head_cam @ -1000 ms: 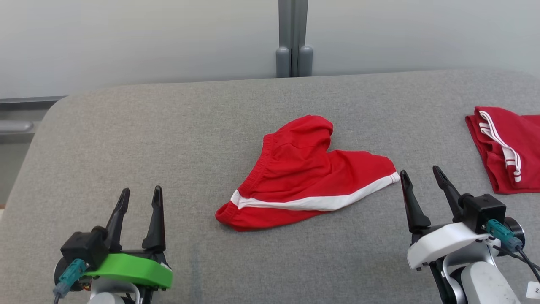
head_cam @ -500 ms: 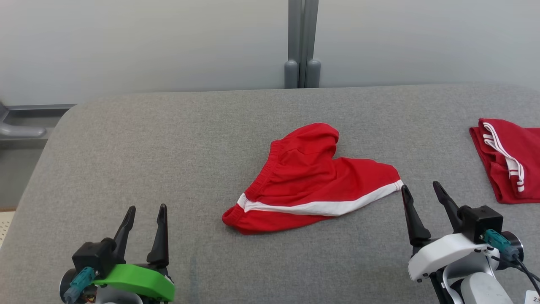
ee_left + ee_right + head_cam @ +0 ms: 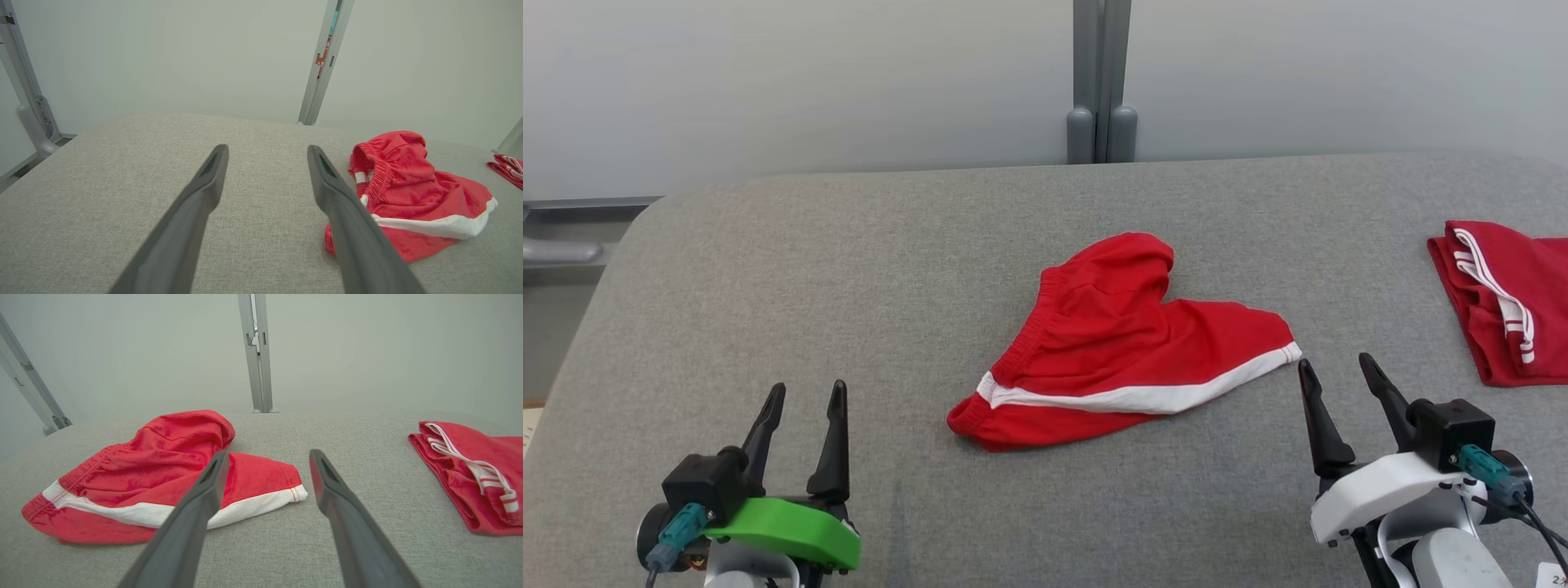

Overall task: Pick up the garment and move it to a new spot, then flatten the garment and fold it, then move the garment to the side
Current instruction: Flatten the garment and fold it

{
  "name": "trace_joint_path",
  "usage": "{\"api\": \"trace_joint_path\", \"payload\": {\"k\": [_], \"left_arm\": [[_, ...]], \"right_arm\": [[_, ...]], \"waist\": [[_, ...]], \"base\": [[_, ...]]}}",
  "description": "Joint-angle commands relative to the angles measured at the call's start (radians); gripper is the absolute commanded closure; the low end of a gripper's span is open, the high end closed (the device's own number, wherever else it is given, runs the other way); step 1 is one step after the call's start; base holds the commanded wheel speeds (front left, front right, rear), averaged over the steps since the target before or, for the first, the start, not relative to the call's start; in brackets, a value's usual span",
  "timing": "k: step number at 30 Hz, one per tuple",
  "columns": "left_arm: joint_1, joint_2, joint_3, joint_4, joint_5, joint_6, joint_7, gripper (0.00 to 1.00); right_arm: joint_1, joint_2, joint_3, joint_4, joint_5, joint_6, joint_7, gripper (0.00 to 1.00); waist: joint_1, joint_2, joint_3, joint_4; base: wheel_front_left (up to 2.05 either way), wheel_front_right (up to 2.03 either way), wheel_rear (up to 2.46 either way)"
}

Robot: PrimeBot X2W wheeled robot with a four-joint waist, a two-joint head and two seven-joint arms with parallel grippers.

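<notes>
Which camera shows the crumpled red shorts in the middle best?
Head view: the crumpled red shorts lie whole and unobstructed. In the left wrist view a pincer finger hides one edge; in the right wrist view a finger crosses them.

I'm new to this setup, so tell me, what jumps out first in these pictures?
A crumpled red garment with a white stripe lies in the middle of the grey table. A folded red garment sits at its right edge. The left claw and right claw hover open nearer the robot.
</notes>
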State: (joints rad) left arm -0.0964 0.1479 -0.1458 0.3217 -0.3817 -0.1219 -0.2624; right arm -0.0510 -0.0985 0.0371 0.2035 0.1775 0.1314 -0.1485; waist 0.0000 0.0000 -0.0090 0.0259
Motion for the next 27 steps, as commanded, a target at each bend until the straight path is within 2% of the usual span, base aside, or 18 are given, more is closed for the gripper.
{"api": "trace_joint_path", "payload": {"k": [1,8,17,22,27], "left_arm": [[-0.018,0.005,0.003,-0.002,0.003,-0.002,-0.003,0.0],[-0.064,0.001,-0.063,0.025,0.018,-0.006,0.023,0.0],[-0.223,-0.017,-0.302,0.116,-0.033,-0.009,0.212,0.0],[-0.299,-0.008,-0.388,0.147,-0.09,-0.009,0.286,0.0],[-0.345,0.01,-0.415,0.169,-0.117,-0.009,0.329,0.0]], "right_arm": [[-0.006,0.002,0.0,0.0,0.002,-0.002,-0.006,0.0],[-0.048,-0.027,0.0,0.023,0.014,-0.002,0.068,0.0],[-0.211,-0.114,0.025,0.167,0.078,-0.002,0.298,0.0],[-0.306,-0.145,0.065,0.257,0.101,-0.002,0.332,0.0],[-0.388,-0.162,0.134,0.35,0.136,-0.002,0.348,0.0]], "waist": [[0.0,0.0,0.003,-0.001],[0.0,0.0,0.037,-0.003],[0.0,0.0,0.129,0.0],[0.0,0.0,0.176,0.0],[0.0,0.0,0.206,0.001]], "base": [[0.0,0.0,0.0],[0.0,0.0,0.0],[0.0,0.0,0.0],[0.0,0.0,0.0],[0.0,0.0,0.0]]}}
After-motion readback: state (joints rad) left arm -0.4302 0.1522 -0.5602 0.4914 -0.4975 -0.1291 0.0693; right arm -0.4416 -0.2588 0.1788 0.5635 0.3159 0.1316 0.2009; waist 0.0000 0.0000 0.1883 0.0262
